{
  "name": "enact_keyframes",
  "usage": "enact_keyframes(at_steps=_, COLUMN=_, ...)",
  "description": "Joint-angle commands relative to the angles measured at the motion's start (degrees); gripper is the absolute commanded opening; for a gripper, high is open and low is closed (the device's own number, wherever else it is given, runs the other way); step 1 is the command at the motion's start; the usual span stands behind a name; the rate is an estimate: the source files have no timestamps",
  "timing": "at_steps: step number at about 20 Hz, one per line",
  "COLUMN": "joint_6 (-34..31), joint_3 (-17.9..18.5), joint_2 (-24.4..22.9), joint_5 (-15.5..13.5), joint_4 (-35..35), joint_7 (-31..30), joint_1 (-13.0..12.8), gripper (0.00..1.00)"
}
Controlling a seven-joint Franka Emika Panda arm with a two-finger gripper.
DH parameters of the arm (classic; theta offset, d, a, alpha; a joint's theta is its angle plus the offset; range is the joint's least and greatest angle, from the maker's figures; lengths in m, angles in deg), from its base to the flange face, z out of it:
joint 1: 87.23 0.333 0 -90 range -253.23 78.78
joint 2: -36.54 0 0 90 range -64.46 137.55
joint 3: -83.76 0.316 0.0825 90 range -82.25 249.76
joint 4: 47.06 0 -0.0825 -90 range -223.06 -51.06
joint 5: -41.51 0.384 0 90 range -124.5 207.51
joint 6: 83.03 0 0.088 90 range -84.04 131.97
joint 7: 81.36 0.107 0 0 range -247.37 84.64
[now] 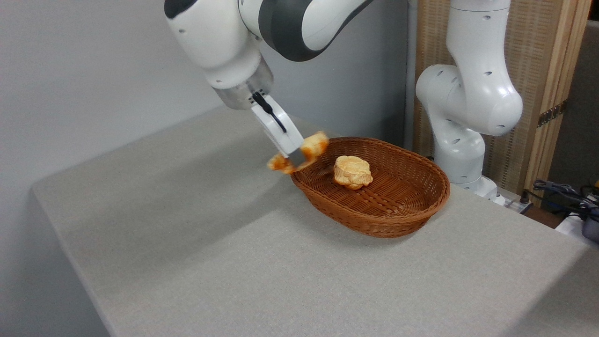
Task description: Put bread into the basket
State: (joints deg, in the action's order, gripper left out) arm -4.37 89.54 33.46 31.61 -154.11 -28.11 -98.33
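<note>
The near part of the grey surface (262,262) is seen bare across the lower half of the frame. Beyond it, right of centre, the basket (374,224) is set on the surface, its thick braided rim running from the frame's centre toward the right. Inside it, on the left half of the floor, a small round bun (353,172) is lying.

Just left of the basket's left rim, near the frame's centre, the bread (310,149) is held clear of the surface, gripped across its middle by the hand (294,157), which is closed on it. The loaf is blurred; its long axis is seen running from lower left to upper right, with the upper end already over the rim and the lower end outside it.

The basket's open floor lies to the right of the hand and below it. The rim and the bun are judged the only things in the way.

At the back right, the arm's white base (468,117) stands before a slatted screen.
</note>
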Motion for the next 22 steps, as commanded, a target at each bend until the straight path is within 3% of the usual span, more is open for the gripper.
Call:
enact_keyframes(at_steps=1, joint_6=-4.66, joint_3=1.07, joint_2=-0.6, joint_5=2.42, joint_4=-1.23, joint_7=5.72, joint_1=0.03, gripper=0.82)
enact_keyframes(at_steps=2, joint_6=-5.18, joint_3=1.07, joint_2=-0.6, joint_5=3.03, joint_4=-1.4, joint_7=6.42, joint_1=0.03, gripper=1.0)
enact_keyframes(at_steps=6, joint_6=-7.73, joint_3=1.16, joint_2=-0.6, joint_5=4.71, joint_4=-1.76, joint_7=16.15, joint_1=0.03, gripper=1.0)
enact_keyframes(at_steps=8, joint_6=-7.82, joint_3=1.94, joint_2=-0.6, joint_5=4.71, joint_4=-1.76, joint_7=17.67, joint_1=0.03, gripper=1.0)
enact_keyframes(at_steps=15, joint_6=-5.55, joint_3=1.95, joint_2=-0.78, joint_5=4.71, joint_4=-0.36, joint_7=17.33, joint_1=-0.06, gripper=1.0)
enact_keyframes(at_steps=22, joint_6=4.12, joint_3=2.04, joint_2=-1.31, joint_5=4.27, joint_4=5.54, joint_7=14.52, joint_1=-0.15, gripper=1.0)
